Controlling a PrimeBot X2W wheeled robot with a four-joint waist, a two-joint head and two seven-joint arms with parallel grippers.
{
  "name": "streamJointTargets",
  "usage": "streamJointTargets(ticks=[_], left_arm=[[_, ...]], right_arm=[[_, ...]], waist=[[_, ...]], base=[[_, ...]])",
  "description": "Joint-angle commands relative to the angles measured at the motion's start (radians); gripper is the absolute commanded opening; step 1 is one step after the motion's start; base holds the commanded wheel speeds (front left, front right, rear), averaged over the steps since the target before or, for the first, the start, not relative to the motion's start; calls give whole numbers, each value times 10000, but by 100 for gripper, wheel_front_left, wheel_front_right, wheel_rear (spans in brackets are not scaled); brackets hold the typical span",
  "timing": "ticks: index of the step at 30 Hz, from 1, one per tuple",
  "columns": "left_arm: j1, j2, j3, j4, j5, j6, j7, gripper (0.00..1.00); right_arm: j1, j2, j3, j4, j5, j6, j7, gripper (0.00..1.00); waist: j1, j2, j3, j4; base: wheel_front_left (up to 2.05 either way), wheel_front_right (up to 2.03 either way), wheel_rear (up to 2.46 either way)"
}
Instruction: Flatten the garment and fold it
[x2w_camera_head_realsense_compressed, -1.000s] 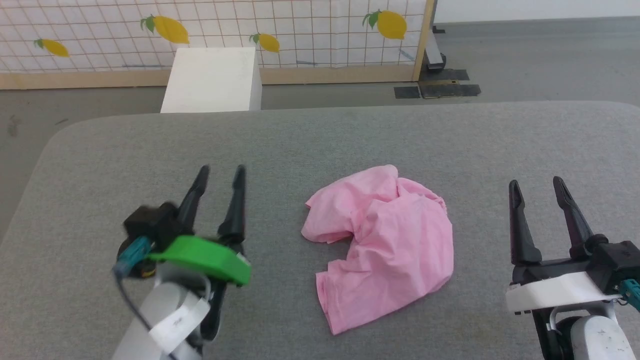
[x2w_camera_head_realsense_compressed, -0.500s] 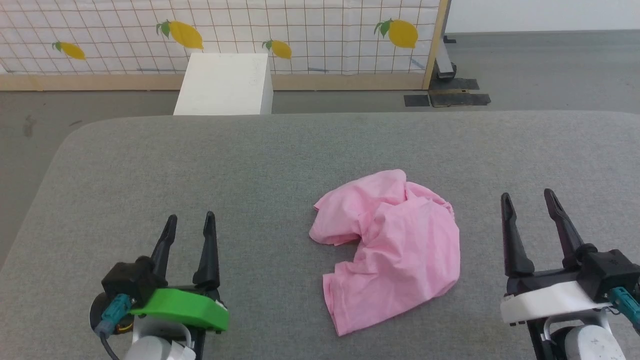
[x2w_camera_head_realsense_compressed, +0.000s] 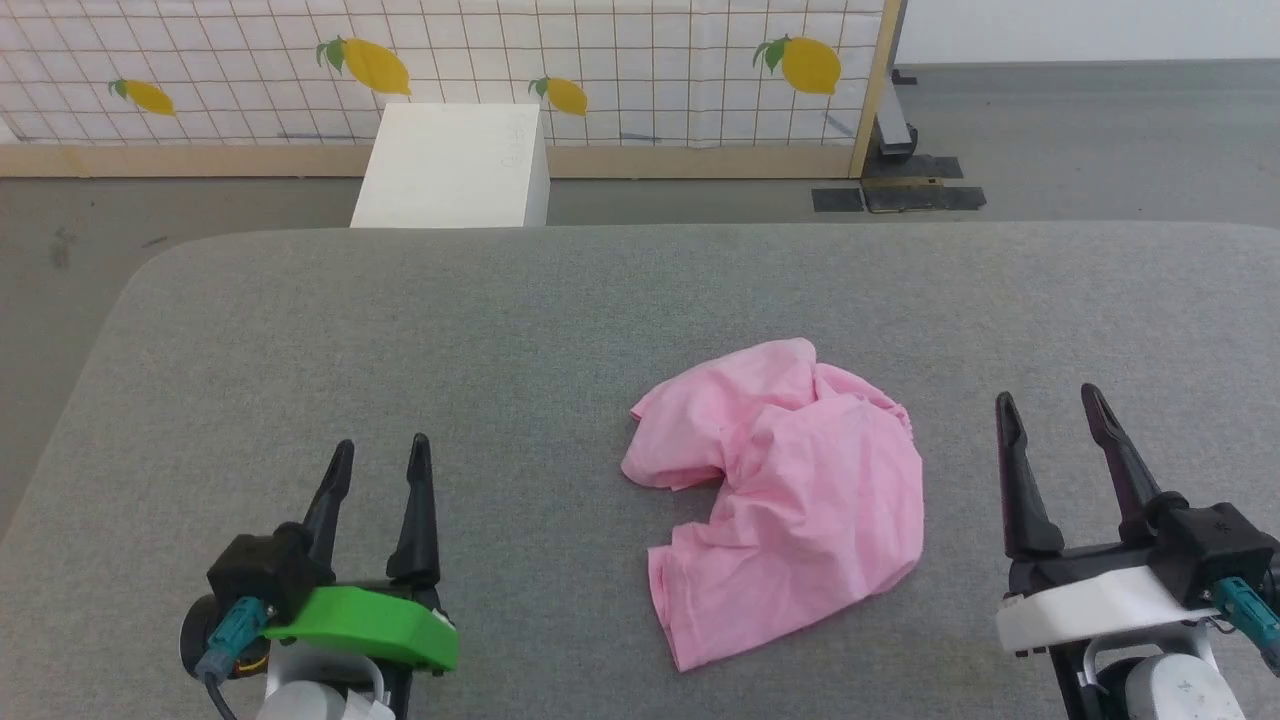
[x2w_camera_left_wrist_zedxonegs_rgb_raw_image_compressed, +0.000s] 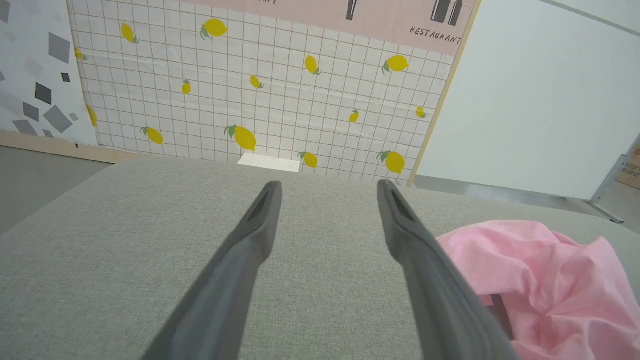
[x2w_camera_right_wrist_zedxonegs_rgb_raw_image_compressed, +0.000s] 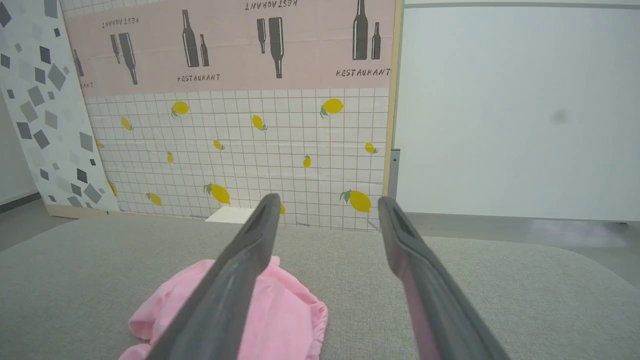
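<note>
The left pincer (x2w_camera_head_realsense_compressed: 382, 445) and right pincer (x2w_camera_head_realsense_compressed: 1046, 396) gape empty, while the crumpled garment (x2w_camera_head_realsense_compressed: 790, 490) looks light and limp, best pinched at its gathered edges.

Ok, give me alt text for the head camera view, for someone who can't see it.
A crumpled light pink garment lies heaped on a grey table, right of centre. The left gripper and right gripper are open at the lower corners, either side, neither touching it. Behind stand a white box and a lemon-print panel.
</note>
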Motion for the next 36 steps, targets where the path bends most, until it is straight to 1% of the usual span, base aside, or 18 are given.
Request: streamJointTargets(ticks=[1, 15, 19, 22, 24, 26, 28, 30, 32, 34, 36], left_arm=[[94, -46, 33, 33, 162, -70, -35, 100], [129, -88, 95, 142, 263, -129, -36, 100], [15, -94, -98, 152, 239, -137, -36, 100], [-347, -97, -941, 317, 71, -146, -36, 100], [-623, -98, -1788, 674, -164, -150, -20, 100], [-971, -98, -2738, 1140, -511, -152, 254, 100], [-1226, -99, -3396, 1492, -758, -153, 629, 100], [-1459, -99, -4070, 1988, -1000, -76, 1376, 100], [-1606, -99, -4540, 2287, -1196, 27, 2004, 100], [-1715, -99, -5010, 2589, -1439, 277, 2870, 100], [-1800, -100, -5331, 2807, -1695, 435, 3604, 100]], right_arm=[[88, -1, 25, 9, 57, -15, -49, 100], [122, -1, 30, -7, 91, -15, -49, 100], [118, -1, 3, -12, 105, -15, -49, 100], [126, -1, -24, -18, 93, -15, -49, 100], [111, -1, 1, 0, 81, -15, -49, 100], [88, -1, 56, 25, 77, -15, -49, 100], [56, -1, 130, 38, 83, -15, -49, 100], [24, -1, 222, 56, 93, -15, -49, 100], [10, -1, 272, 70, 94, -15, -49, 100], [10, -1, 286, 80, 96, -15, -49, 100], [18, -1, 281, 91, 99, -15, -49, 100]], waist=[[0, -1, -3, -5], [0, -1, -28, -49], [0, -1, -10, -28], [0, -1, 6, 31], [0, -1, 14, 41], [0, -1, 11, 11], [0, -1, 27, -53], [0, -1, 43, -149], [0, -1, 81, -242], [0, -1, 122, -345], [0, -1, 164, -433]], base=[[0, 0, 0], [0, 0, 0], [0, 0, 0], [0, 0, 0], [0, 0, 0], [0, 0, 0], [0, 0, 0], [0, 0, 0], [0, 0, 0], [0, 0, 0], [0, 0, 0]])
